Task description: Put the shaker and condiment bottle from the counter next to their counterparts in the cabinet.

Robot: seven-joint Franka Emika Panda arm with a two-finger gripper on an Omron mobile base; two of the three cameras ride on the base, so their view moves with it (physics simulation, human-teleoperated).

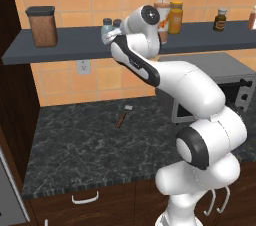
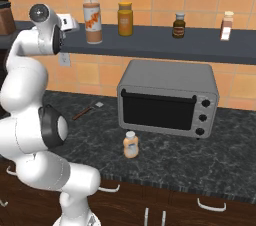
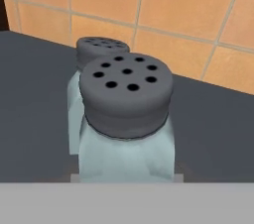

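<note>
The fingers are clenched on the shaker, which fills the middle of the hand view. It is up at the cabinet shelf, in the upper middle of the left base view. Its twin, the other shaker, stands just behind it, very close. I think the job now is to set it down flat, standing up, without bumping the twin. Let go only when it rests on the shelf. The condiment bottle waits on the tabletop, in front of the toaster oven.

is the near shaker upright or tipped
Upright: in the hand view the near shaker has its holed cap on top, body straight below, on the shelf.
</note>
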